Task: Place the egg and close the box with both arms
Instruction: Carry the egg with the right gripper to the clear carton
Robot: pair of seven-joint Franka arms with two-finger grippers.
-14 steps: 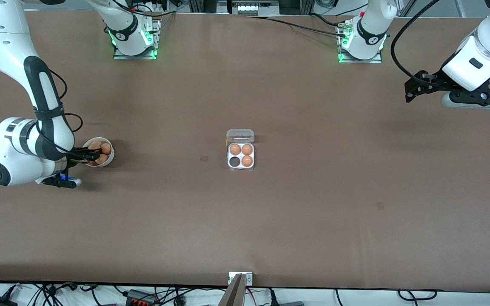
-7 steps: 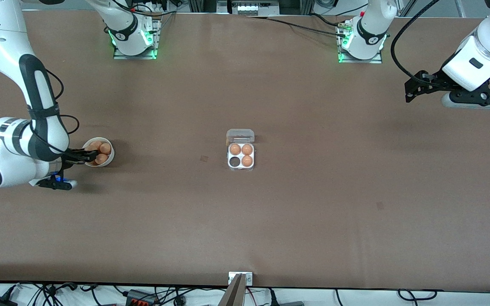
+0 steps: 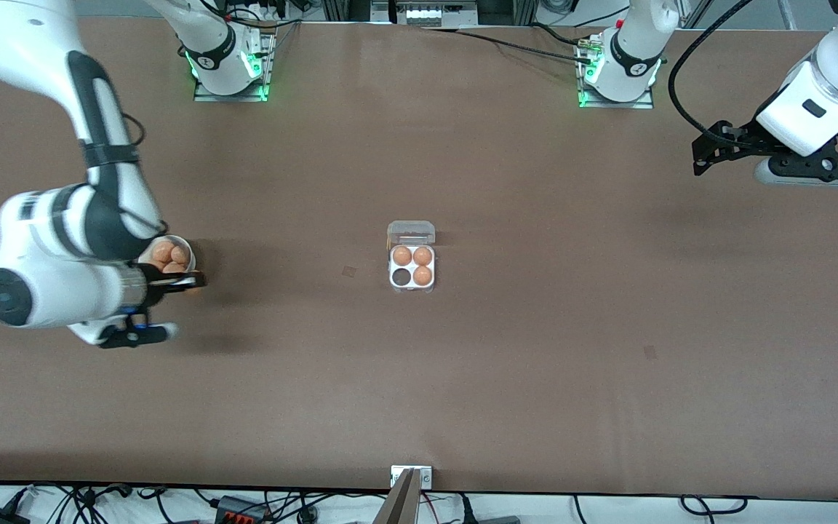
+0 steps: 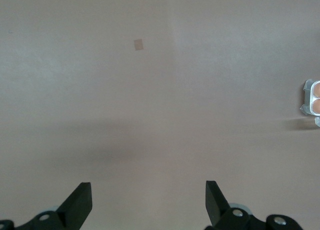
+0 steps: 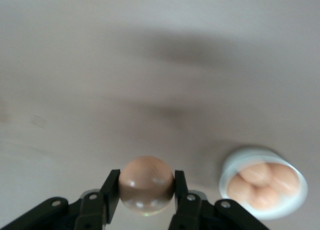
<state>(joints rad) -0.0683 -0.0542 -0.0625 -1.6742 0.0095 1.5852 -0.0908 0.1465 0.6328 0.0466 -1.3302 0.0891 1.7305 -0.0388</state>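
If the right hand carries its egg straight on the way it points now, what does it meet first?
That can't be told: the right hand is shut on the small orange-brown egg, but just where it points is uncertain; depth is unclear.

Your right gripper (image 5: 146,190) is clamped on an egg (image 5: 146,184), raised above the table. Your left gripper (image 4: 148,202) waits, fingers spread wide.
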